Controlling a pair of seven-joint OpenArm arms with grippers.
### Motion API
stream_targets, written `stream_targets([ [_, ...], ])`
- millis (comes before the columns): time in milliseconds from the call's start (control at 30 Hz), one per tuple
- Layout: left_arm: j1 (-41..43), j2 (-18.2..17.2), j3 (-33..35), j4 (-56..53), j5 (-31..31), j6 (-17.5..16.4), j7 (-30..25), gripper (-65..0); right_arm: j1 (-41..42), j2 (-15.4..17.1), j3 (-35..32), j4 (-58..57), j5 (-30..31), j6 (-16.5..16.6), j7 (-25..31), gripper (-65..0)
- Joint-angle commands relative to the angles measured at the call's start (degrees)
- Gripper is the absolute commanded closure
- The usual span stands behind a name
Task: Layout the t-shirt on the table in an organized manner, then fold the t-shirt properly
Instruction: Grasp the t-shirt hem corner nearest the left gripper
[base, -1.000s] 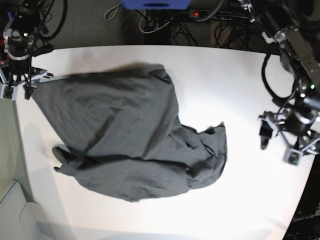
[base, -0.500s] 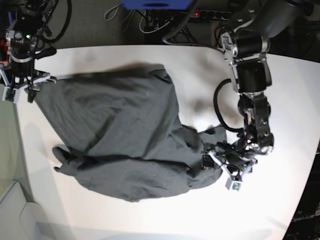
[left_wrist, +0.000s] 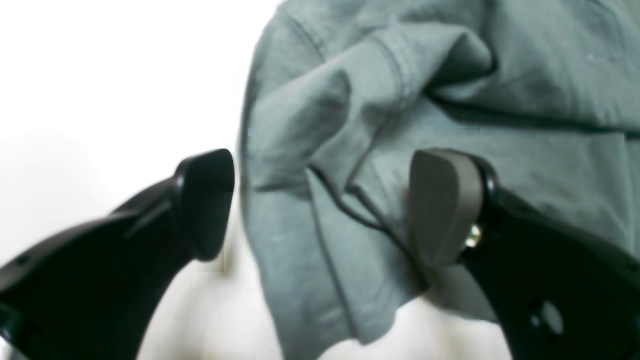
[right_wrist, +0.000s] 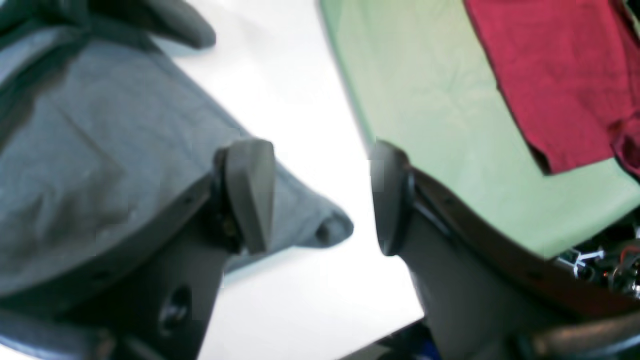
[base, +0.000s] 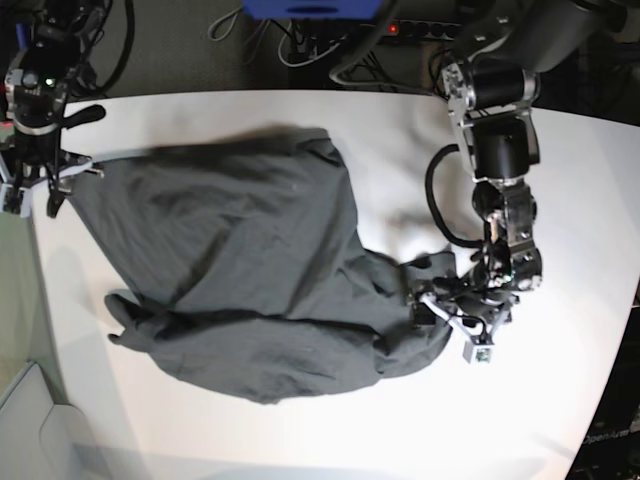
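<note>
The dark grey t-shirt (base: 240, 260) lies rumpled and partly spread on the white table (base: 540, 420). Its right side is bunched into folds. My left gripper (base: 447, 325) stands open low over that bunched right edge. In the left wrist view the t-shirt (left_wrist: 400, 100) has a folded hem running between the open left gripper (left_wrist: 322, 205) fingers. My right gripper (base: 35, 192) is open at the shirt's far-left corner, near the table edge. In the right wrist view that pointed corner of the t-shirt (right_wrist: 75, 150) lies between the right gripper (right_wrist: 320, 197) fingers, ungripped.
Past the table's left edge lies a pale green surface (right_wrist: 450, 100) with a red cloth (right_wrist: 550, 75) on it. Cables and a power strip (base: 400, 28) run behind the table's back edge. White tabletop shows to the right of the shirt and in front of it.
My left arm swung in from the table's right side onto the shirt's bunched right edge, then settled slightly. The right gripper shifted a little left at the shirt's corner.
</note>
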Motion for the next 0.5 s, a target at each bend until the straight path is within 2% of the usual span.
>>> stream_targets([
  [0,-1.6,0.0,0.0,0.9,-0.5,-0.2,-1.2,-53.4,0.4,0.5,0.1,1.0,0.3,-0.3,1.5,-31.7],
  [233,-1.8,0.2,0.0,-1.2,-0.4,0.0,-1.3,-53.4,0.6,0.5,0.1,0.9,0.3,-0.3,1.5,-31.8],
  [367,-1.9,0.3,0.0,-1.2,-0.5,6.6,-1.6,-53.4,0.6,0.5,0.1,0.7,0.3,-0.3,1.5,-31.8],
  [467,-1.9,0.3,0.2,-1.2,-0.5,7.7,-3.3,-53.4,0.6,0.5,0.1,0.7,0.3,-0.3,1.5,-31.8],
])
